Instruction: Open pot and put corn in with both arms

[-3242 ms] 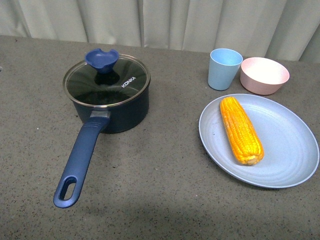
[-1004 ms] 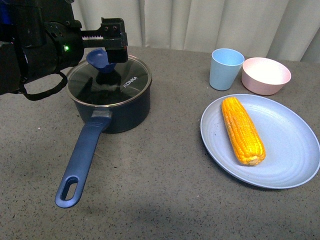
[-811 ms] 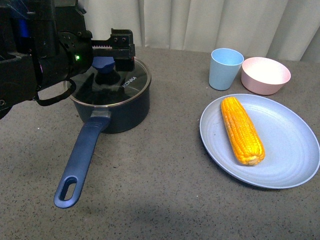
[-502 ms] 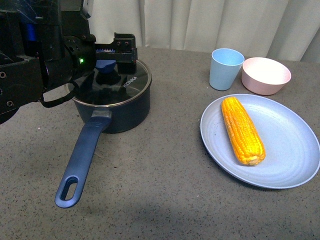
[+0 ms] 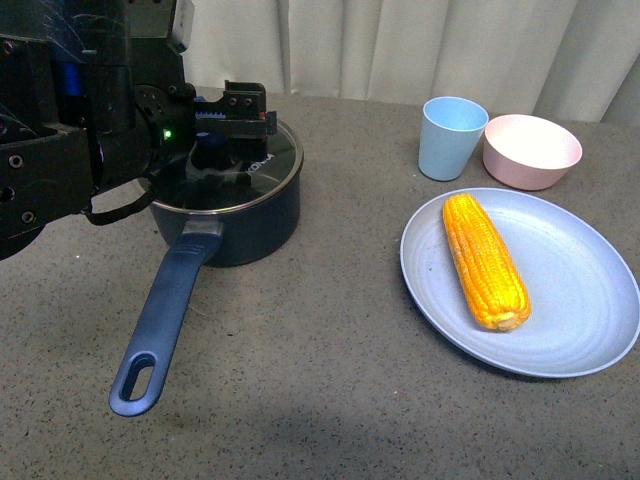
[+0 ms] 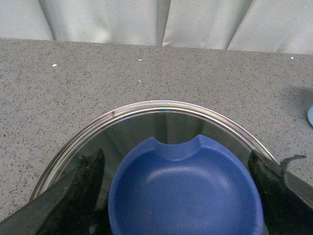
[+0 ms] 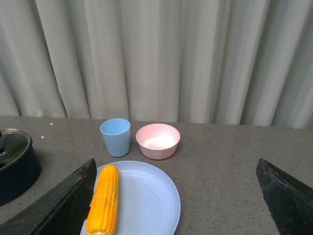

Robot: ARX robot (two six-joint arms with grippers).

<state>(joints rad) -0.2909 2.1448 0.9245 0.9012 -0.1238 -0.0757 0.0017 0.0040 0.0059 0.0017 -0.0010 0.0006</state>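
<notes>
Left gripper (image 5: 222, 140) is down over the pot (image 5: 235, 225). Its jaws are apart, one finger (image 6: 85, 193) on each side of the blue knob (image 6: 186, 193) at the centre of the lid (image 5: 262, 172). I see no clamp yet, and the wrist view doesn't show whether the pads touch the knob.

Right gripper (image 7: 173, 200) is out of the front view. Its wrist camera shows it spread wide and holding nothing, well to the right of the pot.

The pot is still lidded, handle (image 5: 165, 310) pointing toward the robot. The corn (image 5: 484, 260) lies on the blue plate (image 5: 585, 320), well right of the pot. The cup (image 5: 451, 137) and pink bowl (image 5: 531, 150) stand further right of the pot, about level with its far rim.

Handling, my read:
- Lid: glass with a metal rim, rigid, breakable, probably moderate weight. The knob is the only sensible grip. It looks flared and cupped, so grip below the flare and lift straight up.
- Corn: stiff, round, light, likely to roll or slip. Grip across the middle, jaws square to the cob's axis.
- It's about as long as the pot is wide, so it may need tilting to go in.

Versus half a second ago, the left arm has dropped lower and the knob is now mostly hidden behind the gripper in the front view. Pot, corn and plate haven't moved.
</notes>
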